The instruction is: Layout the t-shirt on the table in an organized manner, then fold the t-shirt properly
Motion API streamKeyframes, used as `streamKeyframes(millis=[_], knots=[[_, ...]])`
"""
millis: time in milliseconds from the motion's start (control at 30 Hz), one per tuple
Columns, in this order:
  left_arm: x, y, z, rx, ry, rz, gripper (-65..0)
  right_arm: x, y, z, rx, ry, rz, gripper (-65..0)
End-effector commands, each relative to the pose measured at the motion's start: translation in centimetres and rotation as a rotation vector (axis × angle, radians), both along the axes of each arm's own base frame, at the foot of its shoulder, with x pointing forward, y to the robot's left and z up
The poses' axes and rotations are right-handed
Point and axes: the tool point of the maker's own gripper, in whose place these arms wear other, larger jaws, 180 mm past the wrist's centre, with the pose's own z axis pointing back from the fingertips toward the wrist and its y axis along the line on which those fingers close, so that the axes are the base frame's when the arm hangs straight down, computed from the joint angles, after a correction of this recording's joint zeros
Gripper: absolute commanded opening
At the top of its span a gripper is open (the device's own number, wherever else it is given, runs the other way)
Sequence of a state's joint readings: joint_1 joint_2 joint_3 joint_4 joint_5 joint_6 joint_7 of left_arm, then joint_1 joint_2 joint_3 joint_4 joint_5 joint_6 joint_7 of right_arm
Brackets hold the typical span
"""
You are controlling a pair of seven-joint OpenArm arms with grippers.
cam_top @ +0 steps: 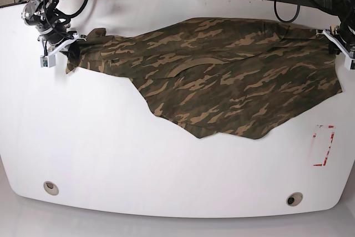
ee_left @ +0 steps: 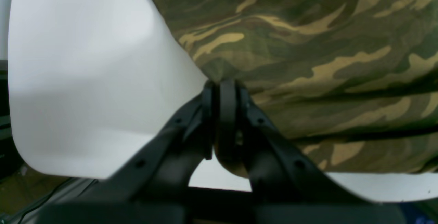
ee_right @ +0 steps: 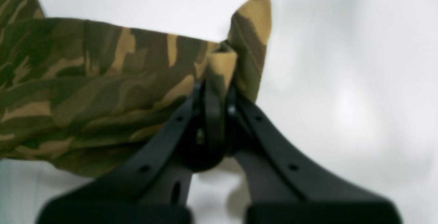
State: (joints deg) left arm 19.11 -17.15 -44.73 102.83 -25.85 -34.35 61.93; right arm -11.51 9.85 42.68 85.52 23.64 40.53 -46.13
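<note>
Base view: t-shirt [cam_top: 222,76] taut between both clamped hands.

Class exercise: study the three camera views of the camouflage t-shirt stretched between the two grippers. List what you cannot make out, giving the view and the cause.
- Base view: the left gripper sits at the frame edge, too small to show its jaws.
- Base view: the t-shirt is stretched in folds, hiding its sleeves and hem.
- Right wrist view: the right gripper pinches cloth, but blur hides which part of the shirt.
- Left wrist view: the table is cut off beyond the cloth.
</note>
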Motion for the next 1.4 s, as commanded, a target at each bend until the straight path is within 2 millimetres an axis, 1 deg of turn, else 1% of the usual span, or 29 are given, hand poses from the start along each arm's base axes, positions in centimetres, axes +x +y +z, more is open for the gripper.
streamKeyframes(millis=[0, 133, 233, 300, 333, 367, 400, 500, 567, 600, 767, 1033, 1133, 1167, 1300, 1367], knots=[[0.3, 0.9, 1.1, 0.041, -0.019, 0.001, -65.0, 0.0, -1.1, 0.5, -0.04, 0.008, -0.005, -64.4], [-0.3, 0.9, 0.8, 0.041, -0.003, 0.002, -65.0, -0.2, -1.1, 0.5, -0.042, 0.013, -0.004, -64.2], [-0.8, 0.9, 0.6, 0.041, 0.013, 0.002, -65.0, -0.9, -1.2, 0.1, -0.044, 0.03, -0.003, -63.3], [-0.8, 0.9, 0.6, 0.041, 0.013, 0.002, -65.0, -1.0, -1.2, 0.1, -0.044, 0.033, -0.003, -58.3], [-0.9, 0.9, 0.5, 0.04, 0.014, 0.003, -65.0, -1.0, -1.1, 0.1, -0.043, 0.031, -0.003, -53.3], [-0.9, 0.9, 0.5, 0.038, 0.014, 0.003, -65.0, -1.1, -1.1, 0.1, -0.044, 0.033, -0.002, -49.6], [-0.9, 0.8, 0.4, 0.037, 0.014, 0.004, -65.0, -0.9, -1.2, 0.4, -0.051, 0.024, 0.001, -43.9], [-0.9, 0.8, 0.5, 0.038, 0.013, 0.003, -65.0, -1.1, -1.9, 1.5, -0.088, 0.007, -0.005, -30.1], [-0.9, 0.8, 0.5, 0.037, 0.012, 0.004, -65.0, -1.4, -2.2, 2.2, -0.104, -0.009, -0.014, -24.3], [-0.9, 0.8, 0.5, 0.037, 0.012, 0.004, -65.0, -1.5, -2.1, 2.3, -0.106, -0.012, -0.015, -23.1], [-1.1, 1.5, 0.9, 0.044, 0.0, 0.026, -65.0, -1.0, -1.6, 3.2, -0.119, -0.041, -0.012, -22.5], [-1.1, 1.6, 1.1, 0.046, -0.004, 0.03, -65.0, -0.9, -1.4, 3.4, -0.121, -0.038, -0.004, -22.0], [-1.0, 1.7, 1.1, 0.049, -0.003, 0.029, -65.0, -0.7, -1.5, 4.4, -0.148, -0.049, 0.005, -22.0], [-1.0, 1.7, 1.1, 0.05, -0.002, 0.029, -63.7, -0.7, -1.6, 4.7, -0.157, -0.053, 0.006, -22.0], [-1.0, 1.6, 1.1, 0.047, -0.004, 0.029, -54.6, -0.4, -1.6, 6.4, -0.204, -0.081, 0.024, -22.0], [-1.0, 1.5, 1.0, 0.044, -0.005, 0.029, -51.9, -0.4, -1.6, 6.8, -0.221, -0.081, 0.031, -22.0]])
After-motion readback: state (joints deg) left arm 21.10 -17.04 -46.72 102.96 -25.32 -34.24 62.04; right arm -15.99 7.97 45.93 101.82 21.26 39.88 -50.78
